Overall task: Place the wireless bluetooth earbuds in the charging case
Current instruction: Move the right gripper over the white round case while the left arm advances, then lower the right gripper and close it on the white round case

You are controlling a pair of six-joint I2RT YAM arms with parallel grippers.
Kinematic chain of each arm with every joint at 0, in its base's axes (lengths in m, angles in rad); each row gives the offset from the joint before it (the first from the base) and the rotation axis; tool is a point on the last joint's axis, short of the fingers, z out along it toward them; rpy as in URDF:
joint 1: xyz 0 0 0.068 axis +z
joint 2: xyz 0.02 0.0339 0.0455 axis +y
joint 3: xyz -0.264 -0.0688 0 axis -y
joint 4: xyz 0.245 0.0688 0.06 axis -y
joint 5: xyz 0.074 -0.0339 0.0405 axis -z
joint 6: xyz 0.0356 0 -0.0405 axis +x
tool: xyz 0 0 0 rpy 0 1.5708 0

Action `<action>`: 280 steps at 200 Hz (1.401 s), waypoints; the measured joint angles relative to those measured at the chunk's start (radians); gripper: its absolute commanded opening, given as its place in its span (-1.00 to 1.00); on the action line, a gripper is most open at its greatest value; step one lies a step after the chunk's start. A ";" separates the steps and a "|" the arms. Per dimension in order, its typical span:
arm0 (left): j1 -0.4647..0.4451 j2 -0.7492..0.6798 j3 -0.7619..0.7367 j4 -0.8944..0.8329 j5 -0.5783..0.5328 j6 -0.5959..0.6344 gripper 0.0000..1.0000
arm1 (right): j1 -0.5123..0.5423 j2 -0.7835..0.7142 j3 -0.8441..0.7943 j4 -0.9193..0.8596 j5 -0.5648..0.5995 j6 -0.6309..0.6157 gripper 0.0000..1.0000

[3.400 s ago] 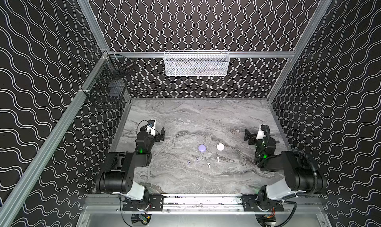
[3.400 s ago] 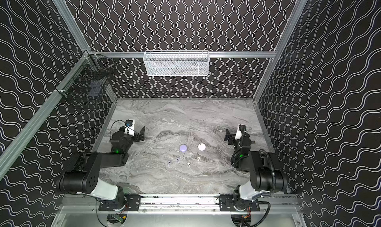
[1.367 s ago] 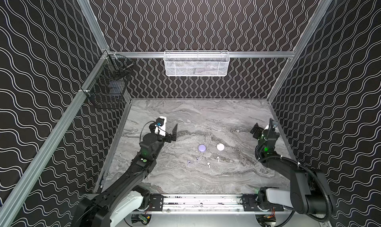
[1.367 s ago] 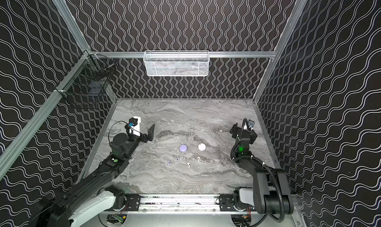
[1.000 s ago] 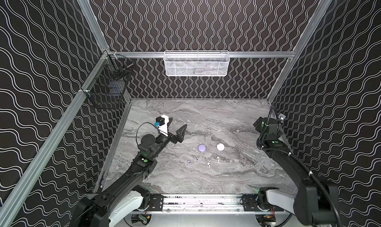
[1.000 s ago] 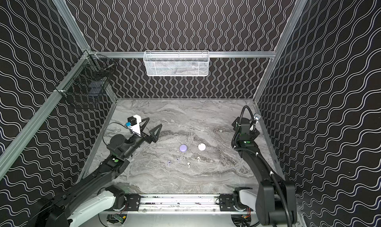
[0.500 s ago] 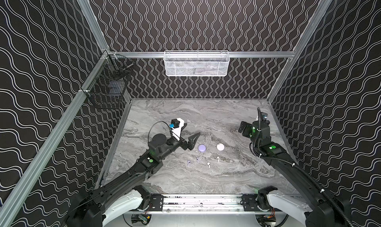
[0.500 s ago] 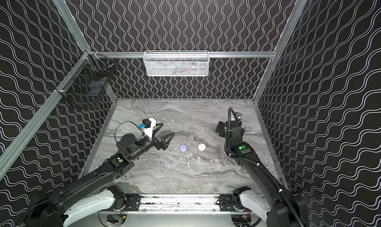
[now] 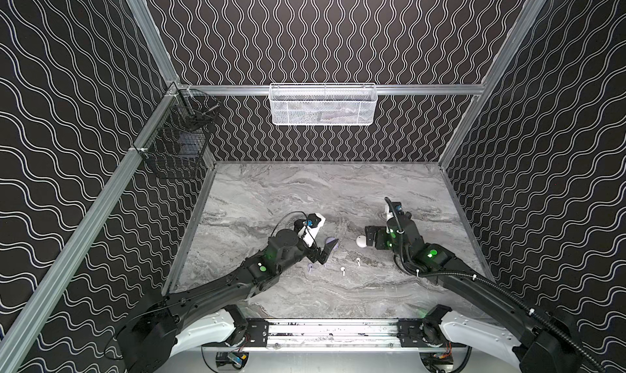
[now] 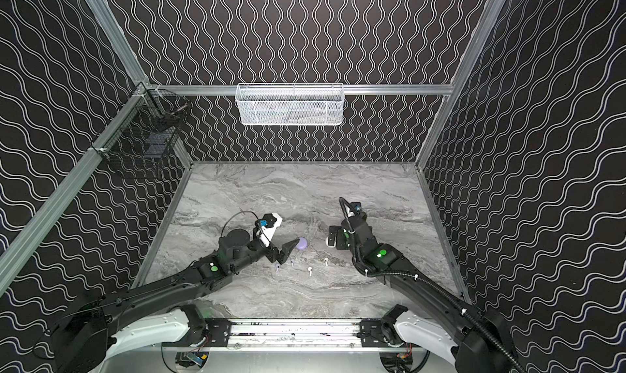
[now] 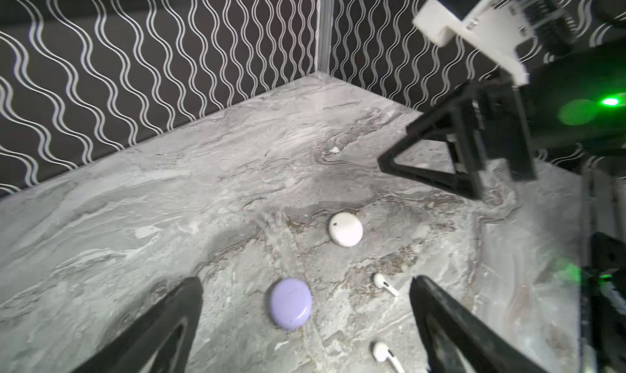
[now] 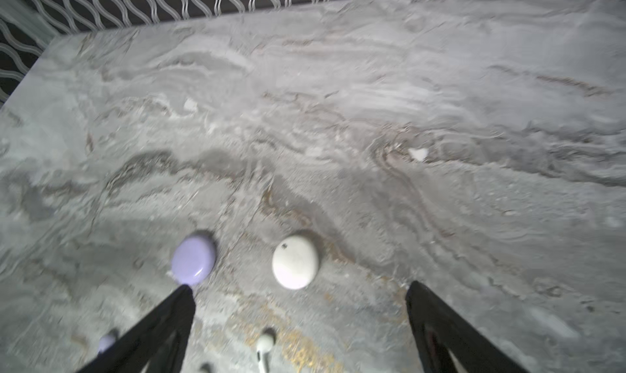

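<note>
Four loose earbuds (image 10: 309,269), two lavender, two white, line the near tabletop (image 10: 305,191). Just beyond, the left pincer (image 9: 324,252) gapes empty above the closed lavender case (image 10: 301,243), the right pincer (image 9: 372,240) likewise by the white case (image 9: 360,242). Light and slick, each bud seems best pinched across its round head.

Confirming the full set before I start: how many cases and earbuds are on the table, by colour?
Lavender case: 1
White case: 1
Lavender earbuds: 2
White earbuds: 2
Total: 6
</note>
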 measured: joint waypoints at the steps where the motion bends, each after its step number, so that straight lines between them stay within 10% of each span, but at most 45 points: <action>1: 0.000 0.000 0.000 0.000 -0.001 0.000 0.95 | 0.002 0.000 -0.002 -0.002 -0.001 0.001 0.99; 68: 0.000 0.129 0.044 -0.044 -0.023 0.000 0.62 | 0.038 0.098 -0.019 -0.033 -0.036 0.042 0.99; 280: 0.058 0.116 -0.058 0.126 0.158 -0.116 0.62 | -0.056 0.490 0.174 -0.066 -0.139 0.075 0.74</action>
